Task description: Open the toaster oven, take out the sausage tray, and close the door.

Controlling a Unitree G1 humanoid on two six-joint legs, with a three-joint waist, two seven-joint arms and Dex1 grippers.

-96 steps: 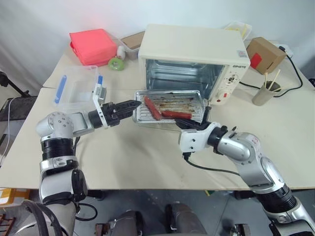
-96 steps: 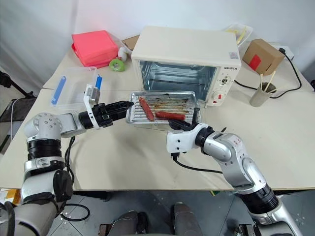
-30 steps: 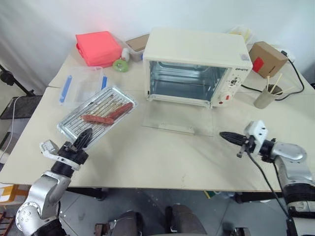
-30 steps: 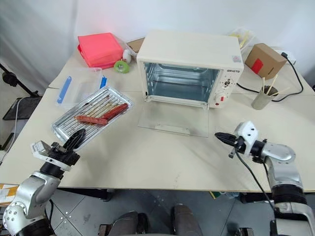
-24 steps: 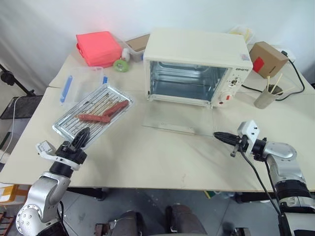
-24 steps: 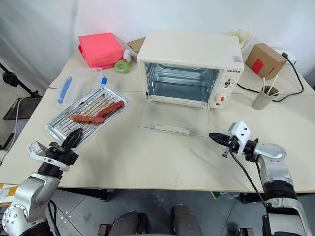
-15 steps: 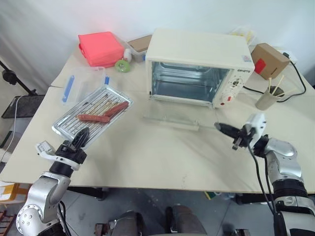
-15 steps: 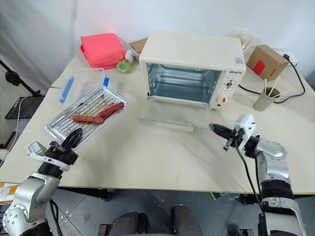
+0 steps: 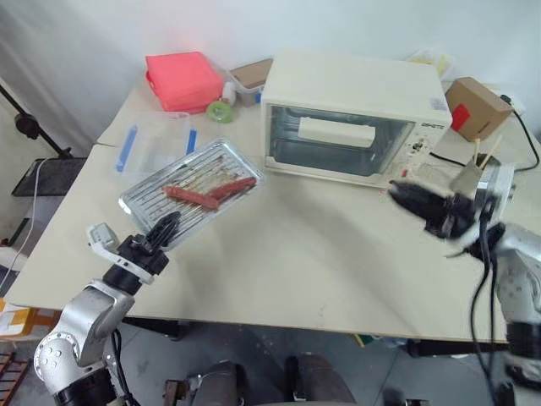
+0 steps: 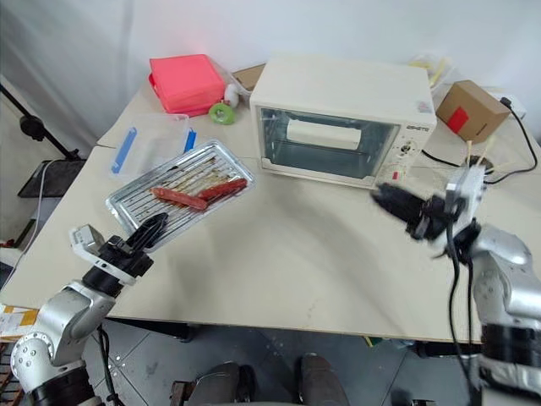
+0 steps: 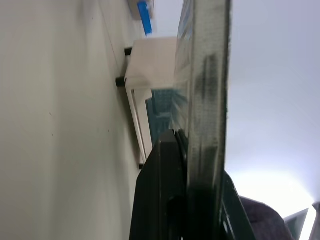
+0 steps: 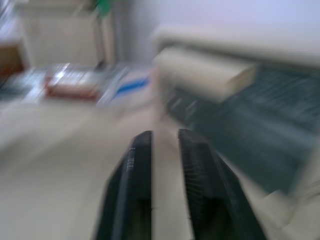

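Door (image 9: 336, 145) of the toaster oven (image 9: 355, 114) stands shut now, its cream bar handle (image 10: 328, 134) upright against the glass, where half a second ago the panel was swinging up off the table (image 9: 313, 262). Right gripper (image 10: 399, 205), blurred in the head views, hangs just off the oven's control side; in the right wrist view its two black fingers (image 12: 136, 190) stand slightly apart with nothing between them. Left gripper (image 9: 162, 230) is clamped on the near edge of the sausage tray (image 9: 193, 194), which is held up above the table well left of the oven, two red sausages (image 9: 209, 192) on it, beside the clear plastic box (image 9: 154, 140). Judging by this, only lowering the tray onto the table and releasing it looks left to do.
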